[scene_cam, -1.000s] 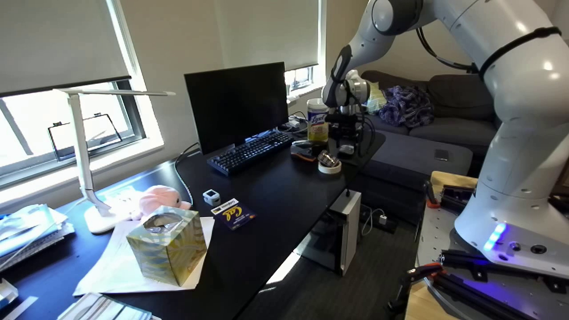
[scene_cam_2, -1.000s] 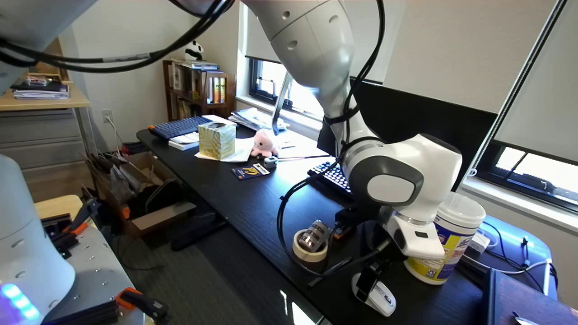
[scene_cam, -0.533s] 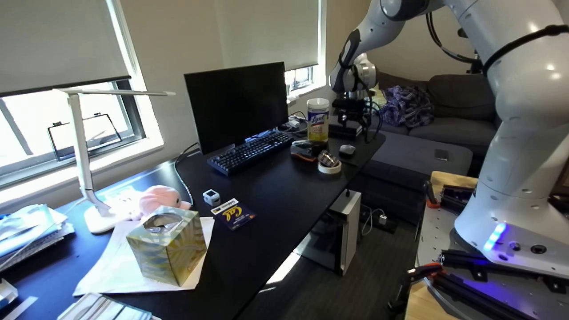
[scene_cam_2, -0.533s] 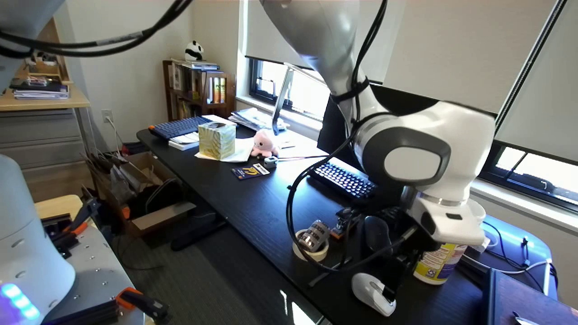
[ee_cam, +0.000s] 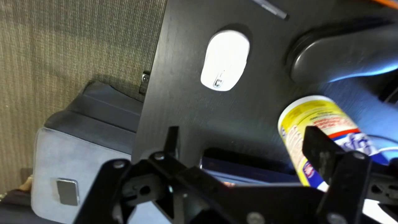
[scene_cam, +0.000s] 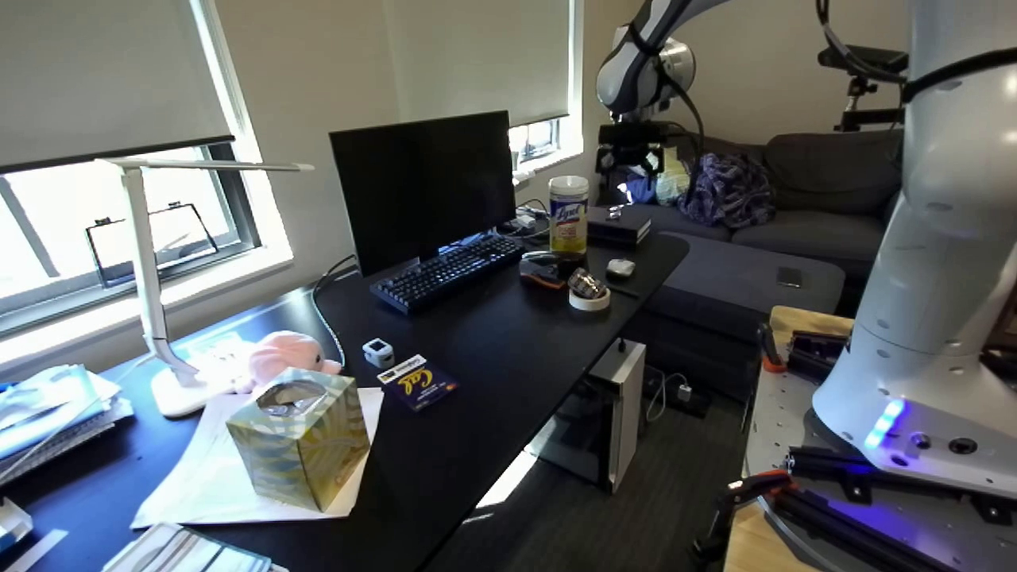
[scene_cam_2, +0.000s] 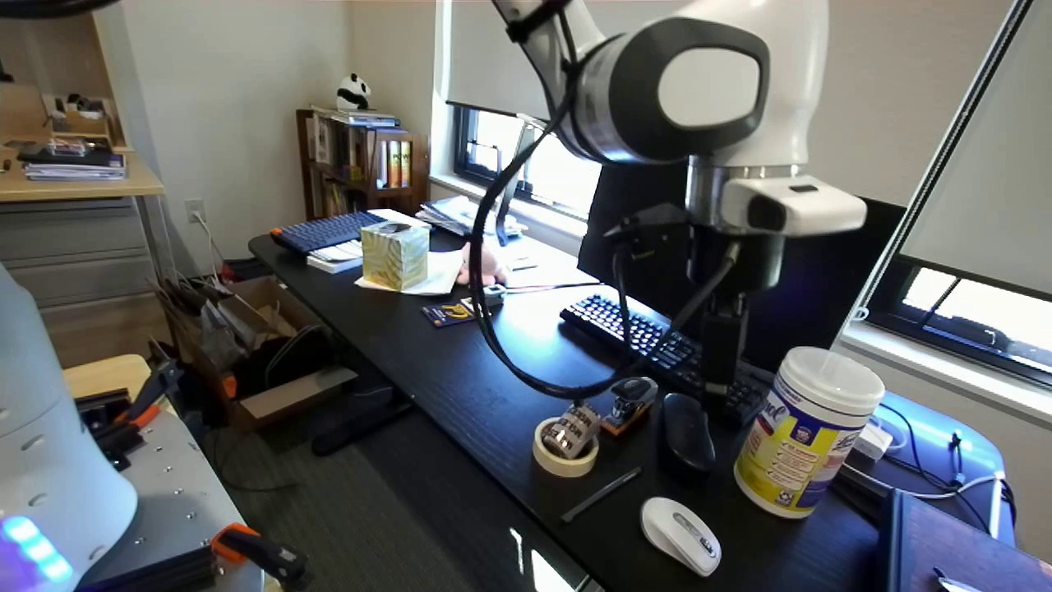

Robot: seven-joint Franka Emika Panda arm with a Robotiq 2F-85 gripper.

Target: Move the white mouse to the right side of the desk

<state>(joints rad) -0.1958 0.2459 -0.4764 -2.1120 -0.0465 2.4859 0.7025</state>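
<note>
The white mouse (scene_cam_2: 680, 536) lies flat on the black desk (scene_cam_2: 427, 353), near its edge. It shows in both exterior views (scene_cam: 620, 268) and in the upper middle of the wrist view (ee_cam: 225, 59). My gripper (ee_cam: 244, 137) is open, its two black fingers wide apart with nothing between them. It hangs well above the desk and apart from the mouse. In the exterior views it shows above the desk end, near the wipes tub (scene_cam: 632, 167); one finger is seen edge-on (scene_cam_2: 719, 386).
A tall wipes tub (scene_cam_2: 809, 436) stands beside the mouse. A dark rounded case (scene_cam_2: 687, 432), a pen (scene_cam_2: 601, 495), a tape roll (scene_cam_2: 563, 464) and a stapler (scene_cam_2: 629, 403) lie near. A dark book (scene_cam_2: 929, 534) lies at the desk end. The keyboard (scene_cam: 449, 270) and monitor (scene_cam: 425, 191) are behind.
My gripper has risen from right at the mouse to well above the desk. The mouse has stayed in the same place and is now fully uncovered.
</note>
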